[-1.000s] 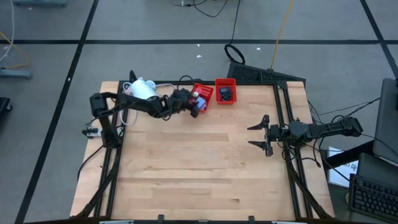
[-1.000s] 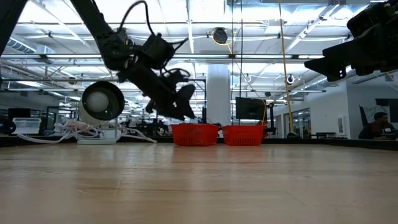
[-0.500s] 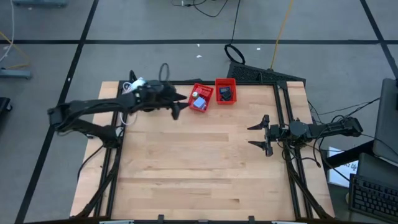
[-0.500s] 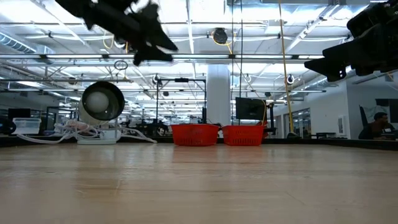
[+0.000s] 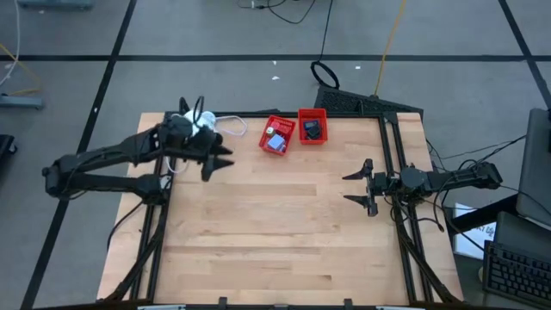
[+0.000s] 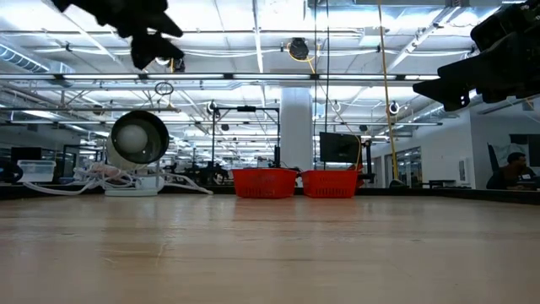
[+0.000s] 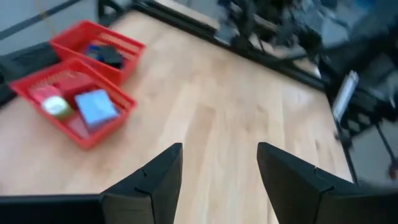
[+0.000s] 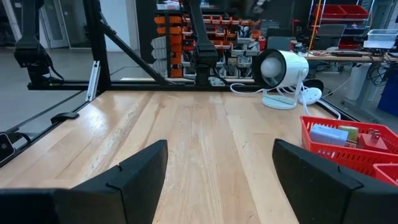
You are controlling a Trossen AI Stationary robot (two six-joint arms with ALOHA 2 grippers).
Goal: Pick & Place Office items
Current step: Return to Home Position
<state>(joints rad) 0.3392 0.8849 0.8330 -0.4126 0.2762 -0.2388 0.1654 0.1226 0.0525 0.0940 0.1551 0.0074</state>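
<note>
– Over at the far edge of the tabletop (image 5: 275, 232): office items (image 7: 95, 107) all binned, coloured ones (image 5: 275, 141) in the red tray (image 7: 93, 138) nearer the white lamp (image 6: 139, 138), black one (image 5: 313, 130) in the other red tray (image 7: 132, 57). Handling tips?

– Light, hard, probably slick plastic; best pinched across flat sides. Left end effector (image 5: 215, 162) hovering spread and empty near the lamp, right end effector (image 5: 357, 187) parked spread at the opposite edge. Smooth pale wood surface; big lit workshop (image 6: 354, 101) behind.

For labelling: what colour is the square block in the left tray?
Block: light blue, best in left wrist view.
</note>
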